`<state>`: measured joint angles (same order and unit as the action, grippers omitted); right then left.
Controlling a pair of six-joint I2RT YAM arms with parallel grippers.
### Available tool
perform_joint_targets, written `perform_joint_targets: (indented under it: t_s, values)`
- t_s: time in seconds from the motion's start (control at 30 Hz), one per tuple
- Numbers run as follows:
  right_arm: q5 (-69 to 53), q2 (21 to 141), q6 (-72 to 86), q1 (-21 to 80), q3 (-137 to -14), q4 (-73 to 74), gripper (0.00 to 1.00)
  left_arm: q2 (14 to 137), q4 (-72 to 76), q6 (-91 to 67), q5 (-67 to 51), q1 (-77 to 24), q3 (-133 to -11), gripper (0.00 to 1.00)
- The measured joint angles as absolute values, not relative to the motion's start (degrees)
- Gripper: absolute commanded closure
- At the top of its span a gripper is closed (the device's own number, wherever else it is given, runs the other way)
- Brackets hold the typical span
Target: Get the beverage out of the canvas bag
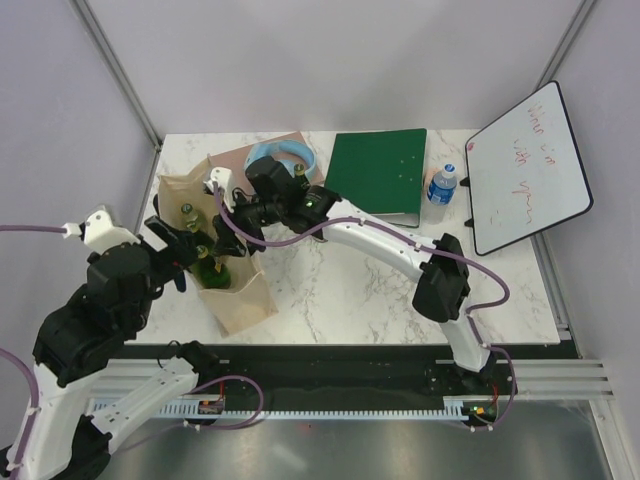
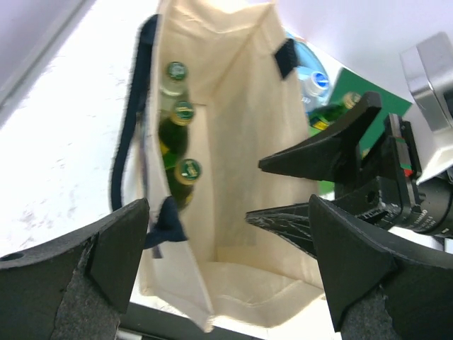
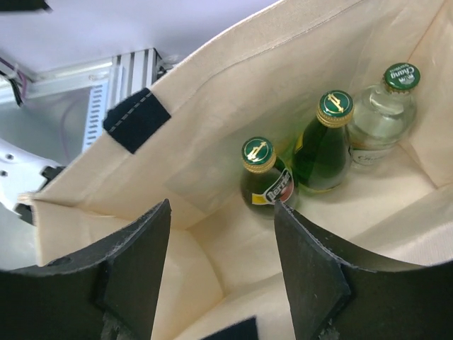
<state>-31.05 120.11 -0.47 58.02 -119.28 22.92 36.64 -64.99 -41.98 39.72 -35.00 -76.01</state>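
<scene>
right fingers (image 3: 134,276) parted at canvas bag (image 3: 233,106) mouth; three capped bottles (image 3: 329,142) inside.

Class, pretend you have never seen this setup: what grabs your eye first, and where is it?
Three capped bottles in a row inside the open canvas bag, on the left, catch the eye first. The right claw hangs open at the bag's mouth. Behind, a green binder and a whiteboard with red scribbles stand out toward the right.
</scene>
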Motion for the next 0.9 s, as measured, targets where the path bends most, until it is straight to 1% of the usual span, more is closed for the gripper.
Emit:
perform_joint_targets:
  t_s: [0.17, 0.3, 0.6, 0.9]
  values:
    - [-33.50, 122.85, -5.23, 58.02, -120.05, 21.23, 0.32, 34.92, -70.74, -46.74, 44.73, -35.00, -76.05, 0.01]
    - [-34.72, 124.95, -8.86, 58.15, -121.12, 20.03, 0.31, 32.82, -72.79, -48.88, 46.28, -35.00, -75.22, 0.01]
    - [-32.88, 130.74, -12.25, 58.41, -124.07, 17.54, 0.31, 32.21, -74.91, -51.59, 45.93, -35.00, -72.53, 0.01]
    - [-30.17, 133.29, -12.29, 59.46, -125.56, 15.00, 0.31, 30.89, -75.75, -53.43, 45.82, -35.00, -71.92, 0.01]
